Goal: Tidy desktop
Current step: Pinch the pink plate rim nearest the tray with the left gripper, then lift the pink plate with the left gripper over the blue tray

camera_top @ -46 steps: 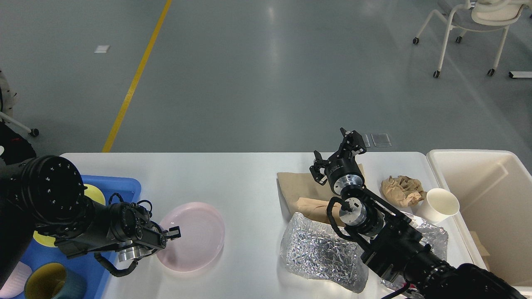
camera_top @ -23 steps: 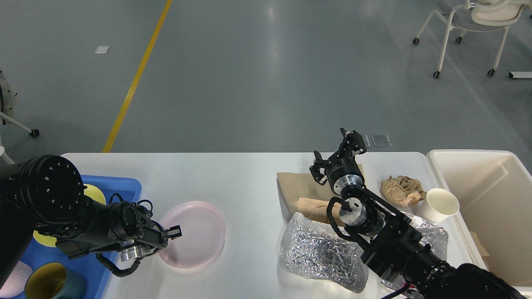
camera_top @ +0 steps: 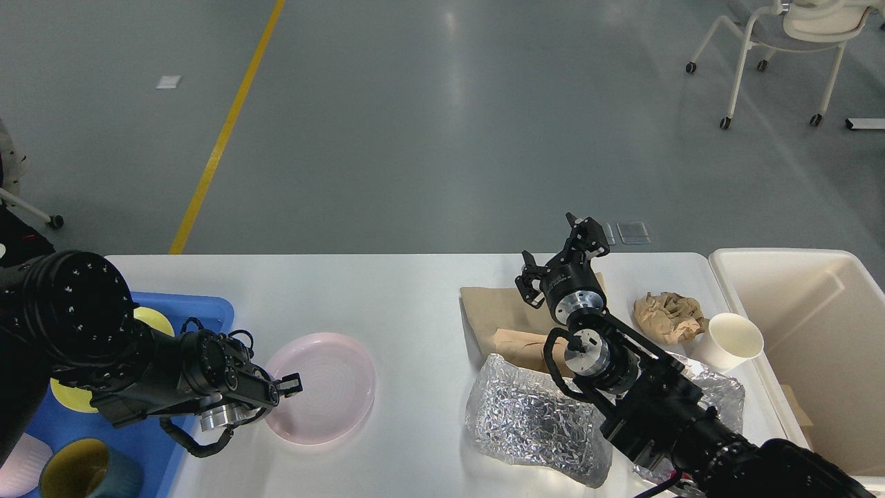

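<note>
The white desktop (camera_top: 401,297) holds a pink plate (camera_top: 332,387) at the front left. My left gripper (camera_top: 285,387) is shut on the plate's left rim. My right gripper (camera_top: 560,247) stands open, with nothing between its fingers, over the far edge of a flat brown paper bag (camera_top: 494,315). Right of the bag lie a crumpled brown paper ball (camera_top: 667,315) and a white paper cup (camera_top: 733,339). A crinkled foil sheet (camera_top: 532,418) lies at the front, partly under my right arm.
A blue tray (camera_top: 207,308) at the left edge holds a yellow plate (camera_top: 148,321) and a yellow-lined mug (camera_top: 76,474). A cream bin (camera_top: 816,332) stands off the table's right end. A wheeled chair (camera_top: 781,41) is far off on the floor.
My left arm has pulled back slightly, and the pink plate in its grip has shifted a little with it. The right arm has not moved.
</note>
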Motion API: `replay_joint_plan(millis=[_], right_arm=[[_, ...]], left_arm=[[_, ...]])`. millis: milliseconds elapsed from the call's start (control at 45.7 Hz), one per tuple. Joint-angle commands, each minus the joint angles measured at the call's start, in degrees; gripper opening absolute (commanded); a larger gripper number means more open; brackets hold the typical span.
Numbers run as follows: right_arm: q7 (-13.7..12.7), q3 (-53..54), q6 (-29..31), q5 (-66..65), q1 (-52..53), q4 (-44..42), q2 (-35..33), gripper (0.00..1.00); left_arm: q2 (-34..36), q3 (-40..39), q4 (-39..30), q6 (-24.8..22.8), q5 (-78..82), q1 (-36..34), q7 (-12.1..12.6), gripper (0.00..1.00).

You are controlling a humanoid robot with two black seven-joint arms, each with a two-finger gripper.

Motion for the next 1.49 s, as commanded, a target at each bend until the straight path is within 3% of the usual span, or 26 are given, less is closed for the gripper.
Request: replay_joint_plan(millis=[0,548,679,986,1161,1380,1467], right_arm=[[0.00,0.00,0.00,-0.04,0.00,0.00,0.05,1.00],[0.00,0.00,0.00,0.05,0.00,0.00,-0.04,1.00],[0.00,0.00,0.00,0.05,0.00,-0.09,-0.04,1.00],[0.00,0.00,0.00,-0.04,0.00,0.00,0.05,1.00],[0.00,0.00,0.00,0.05,0.00,-0.09,-0.04,1.00],[0.00,0.00,0.00,0.05,0.00,-0.09,-0.04,1.00],[0.00,0.00,0.00,0.05,0.00,-0.09,-0.04,1.00]], left_arm=[[0.17,0.04,-0.31,-0.08,0.02,-0.86,0.80,0.00],[2.10,0.22,-7.08,-0.43,0.11,-8.94,2.03,0.00],[2.72,0.04,-9.10,-1.04,0.20,-12.11,3.35,0.00],[2.80,0.39,-12.35,-7.37,0.11,-20.28,3.88,0.00],[2.80,0.39,-12.71,-11.15,0.20,-23.10,6.86,0.00],[2.80,0.65,-16.92,-15.02,0.20,-30.47,7.04,0.00],[2.98,0.65,-17.28,-19.05,0.11,-33.55,7.65,0.00]])
